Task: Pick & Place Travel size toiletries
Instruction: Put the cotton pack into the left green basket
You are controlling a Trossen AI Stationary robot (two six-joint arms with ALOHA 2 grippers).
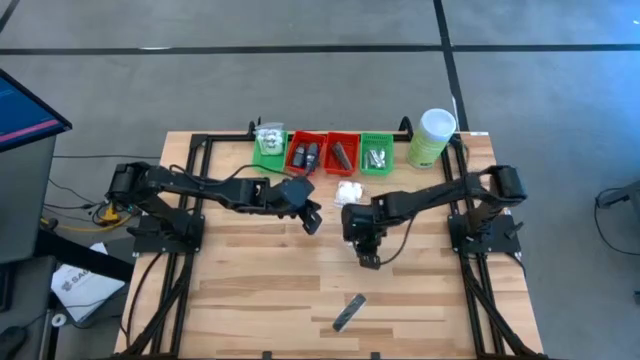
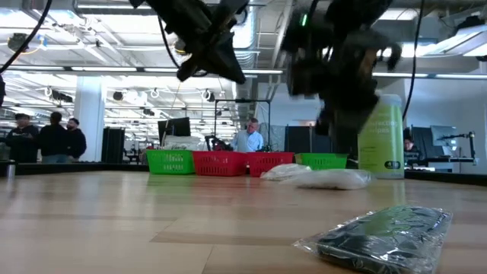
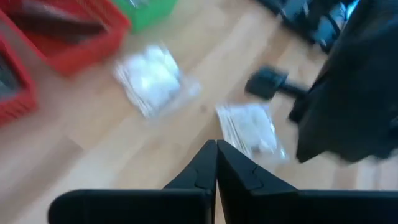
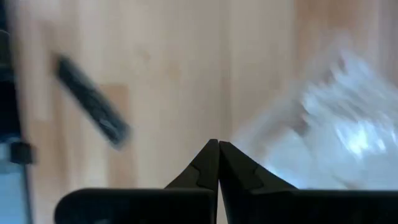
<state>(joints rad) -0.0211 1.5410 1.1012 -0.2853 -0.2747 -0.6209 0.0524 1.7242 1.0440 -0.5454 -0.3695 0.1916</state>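
- The right gripper (image 1: 369, 260) hangs over bare wood on the near side of the two white packets (image 1: 348, 191), fingers pressed together on nothing; its wrist view shows the tips meeting, with a packet (image 4: 339, 134) and the dark bar (image 4: 93, 109) beyond.
- The left gripper (image 1: 313, 222), just beside the packets on their left, is also pinched closed and empty, both packets (image 3: 152, 78) lying ahead of its tips.
- The packets lie a little apart on the table, just in front of the tray row (image 1: 320, 152). A wrapped dark grey bar (image 1: 348, 312) lies alone, well apart from them toward the near table edge.
- The bar looks like the right arm's likely pick. The fingers should spread before descending, straddle the bar across its narrow width, and close on the bar itself, not only the loose wrapper (image 2: 384, 232).
- Open wood surrounds the bar, so the approach is free. The route back to the trays passes the packets and the left arm; the pale green canister (image 1: 432, 138) stands at the row's right end.
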